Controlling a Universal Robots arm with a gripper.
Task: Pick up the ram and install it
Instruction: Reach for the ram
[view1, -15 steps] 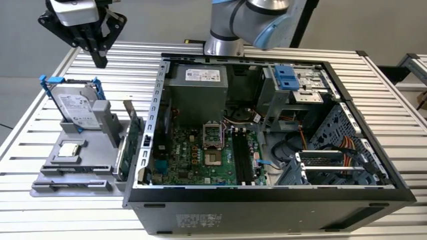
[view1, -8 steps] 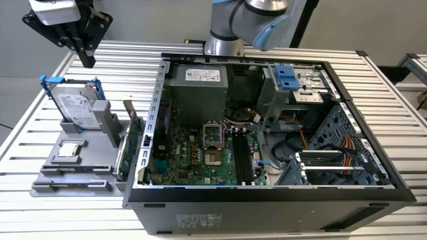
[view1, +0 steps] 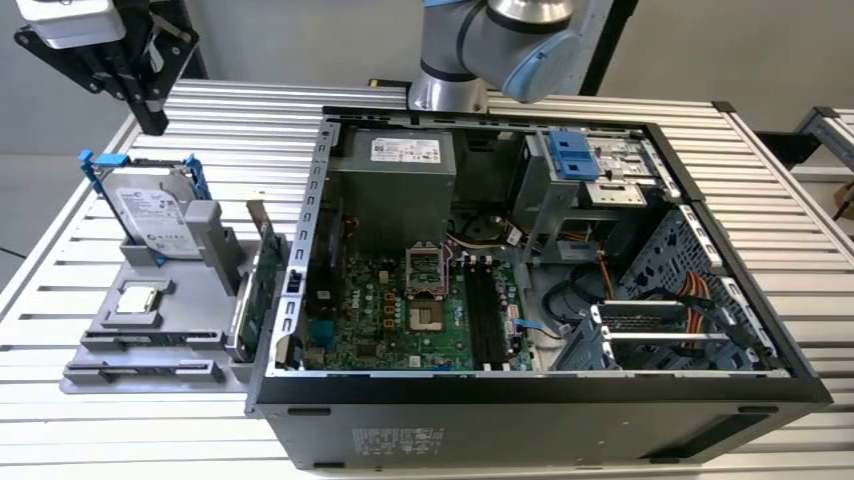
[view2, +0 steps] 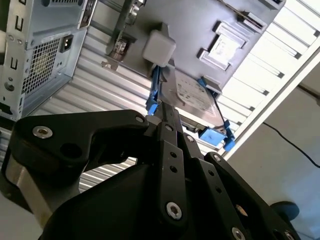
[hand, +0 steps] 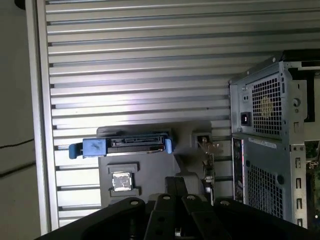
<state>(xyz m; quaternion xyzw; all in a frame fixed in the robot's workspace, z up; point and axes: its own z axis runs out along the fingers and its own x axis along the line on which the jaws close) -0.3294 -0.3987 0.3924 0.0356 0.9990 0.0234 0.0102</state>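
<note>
The ram (view1: 140, 369), a thin narrow stick, appears as a dark strip standing on edge in the long slot at the end of the flat grey plastic tray (view1: 94, 350) that lies farthest from the gripper. Its colour cannot be made out, so this placing is not certain.

The black two-fingered gripper (view1: 155, 124) hangs well apart from the ram, above the far corner of the ribbed aluminium table (view1: 240, 110). Its fingers are pressed together with nothing between them, and the second wrist view shows the gripper (view2: 161, 111) closed and empty too.

Directly below the gripper, and closest to it, is the silver hard drive in its blue plastic caddy (view1: 150, 215), propped at a tilt in the tray. Beyond that, farther from the gripper, the small square silver processor chip (view1: 139, 299) lies flat in a recess, and the ram's slot comes after it.

Beside these, the green expansion card with a metal bracket (view1: 264, 265) stands on edge along the tray's side. Just past the card is the open dark metal computer case (view1: 534, 400), which lies on its side with its green motherboard (view1: 400, 320) exposed — farther from the gripper than the hard drive.
</note>
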